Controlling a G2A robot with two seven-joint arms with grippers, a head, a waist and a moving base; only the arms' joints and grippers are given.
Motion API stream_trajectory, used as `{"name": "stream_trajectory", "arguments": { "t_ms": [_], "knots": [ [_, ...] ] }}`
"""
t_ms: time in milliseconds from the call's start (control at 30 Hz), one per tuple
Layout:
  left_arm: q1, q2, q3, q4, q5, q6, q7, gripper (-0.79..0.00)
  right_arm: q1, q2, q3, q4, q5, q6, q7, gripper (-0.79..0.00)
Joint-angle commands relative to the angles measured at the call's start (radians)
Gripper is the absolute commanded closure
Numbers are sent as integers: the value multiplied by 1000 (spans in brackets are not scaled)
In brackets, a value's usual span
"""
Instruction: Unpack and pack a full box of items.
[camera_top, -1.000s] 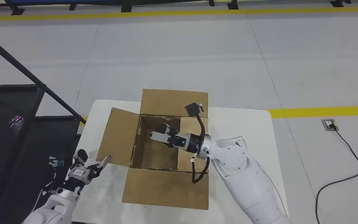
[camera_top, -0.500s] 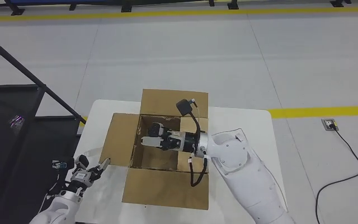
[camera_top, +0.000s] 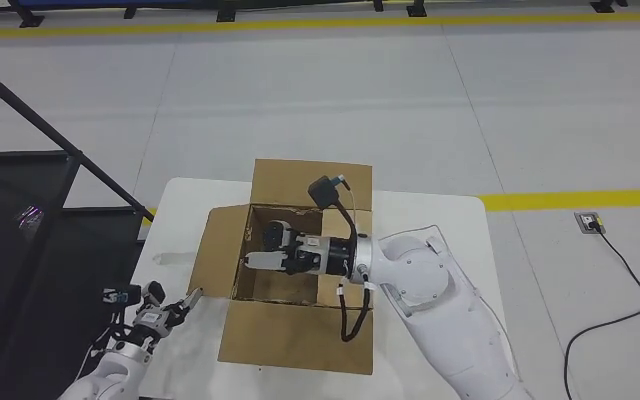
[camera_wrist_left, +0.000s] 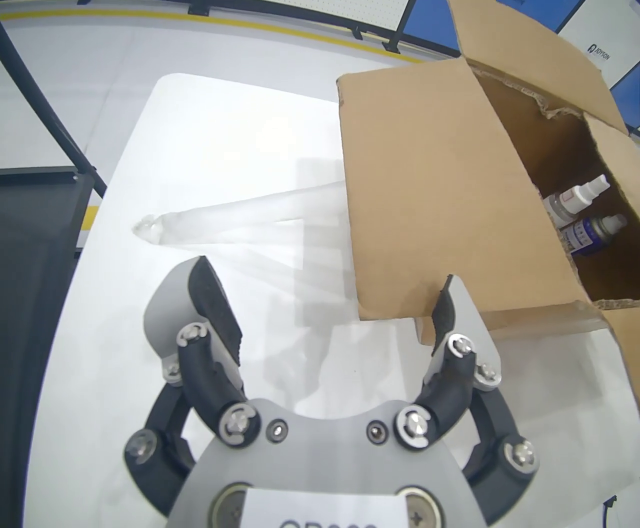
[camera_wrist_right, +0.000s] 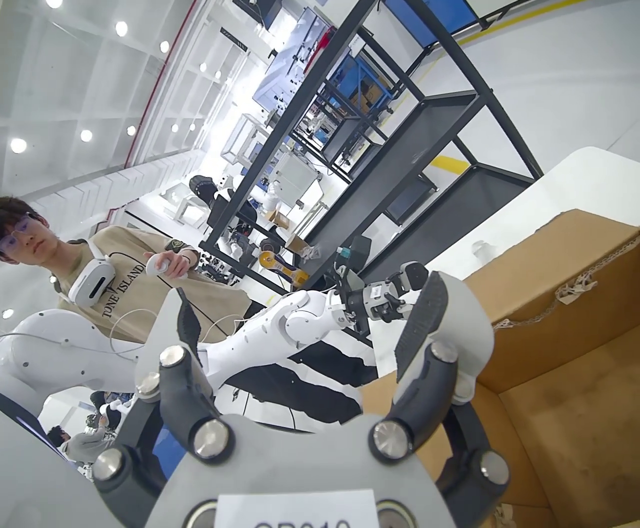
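Open cardboard box (camera_top: 296, 338) on a white table (camera_top: 440, 215), a claw either side of one wall.
Left claw (camera_wrist_left: 325, 272) spread wide, empty, one finger pushing up the side flap; ahead of it a clear plastic sleeve (camera_wrist_left: 240, 215) flat on the table; right claw (camera_wrist_right: 307, 287) likewise spread, empty, within the box mouth; two small bottles (camera_wrist_left: 580, 192) lying inside the box.

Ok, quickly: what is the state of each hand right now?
Left hand: open, holding nothing.
Right hand: open, holding nothing.
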Motion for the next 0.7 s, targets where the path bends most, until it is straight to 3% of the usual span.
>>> {"name": "stream_trajectory", "arguments": {
  "t_ms": [0, 200, 400, 667],
  "knots": [
    [17, 1, -19, -20, -8, -7, 10, -785, 9, 1, -7, -2, -40, 30, -10, -785],
    [68, 4, -82, -88, -50, -27, 31, -785, 40, -4, -38, -31, -86, 131, -36, -785],
    [119, 4, -138, -163, -67, -35, 65, -785, 40, -4, -38, -31, -86, 131, -36, -785],
    [225, 5, -251, -376, -137, -130, 92, -785, 40, -4, -38, -31, -86, 131, -36, -785]
  ]
}}
